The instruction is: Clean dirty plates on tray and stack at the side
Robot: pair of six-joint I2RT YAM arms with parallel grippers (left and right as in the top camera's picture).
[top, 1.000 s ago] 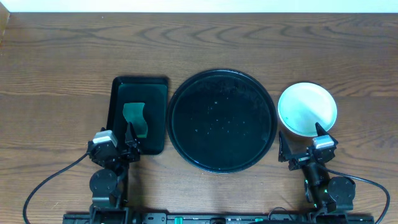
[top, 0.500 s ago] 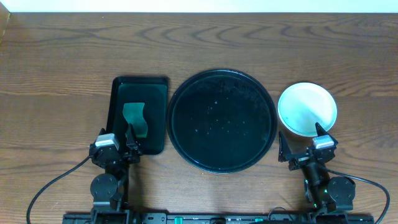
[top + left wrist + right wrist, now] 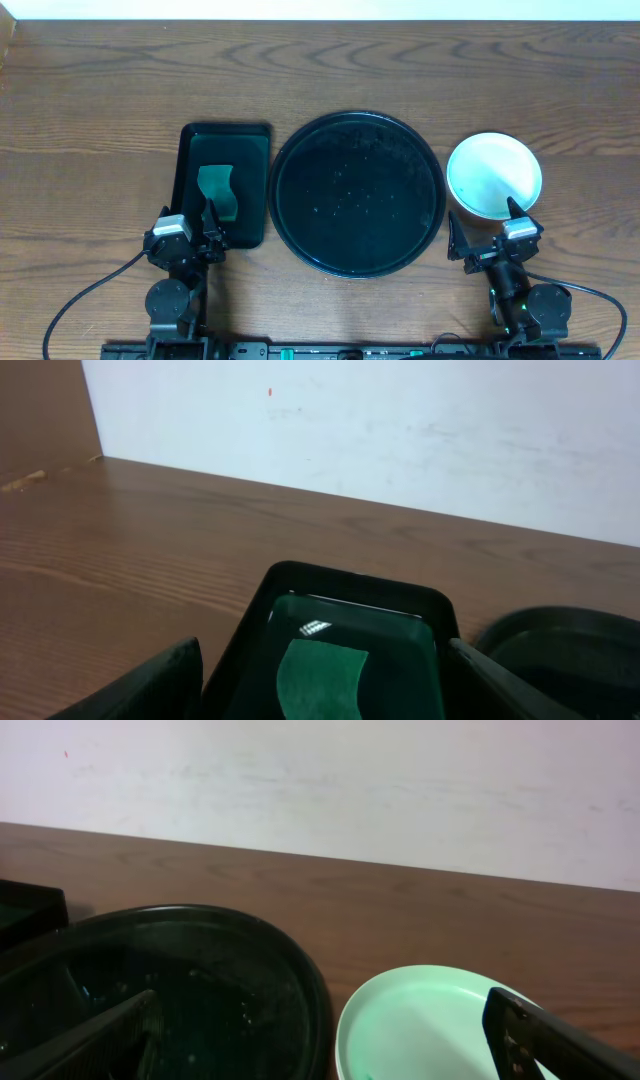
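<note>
Mint plate (image 3: pixel 432 1020), beside black tray (image 3: pixel 205 970), is cut off below.

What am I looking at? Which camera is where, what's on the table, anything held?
Two small robot arms at a table, each ending in a two-finger gripper. The top-down picture is from a fixed camera above; the other two are from a camera on each wrist, looking past its own fingers. On the table: a round black tray with no plate on it; right of it a pale mint-green plate, possibly a stack, I can't tell; left of it a small dark green tray holding a green pad. The left gripper and right gripper are both open, holding nothing.
</note>
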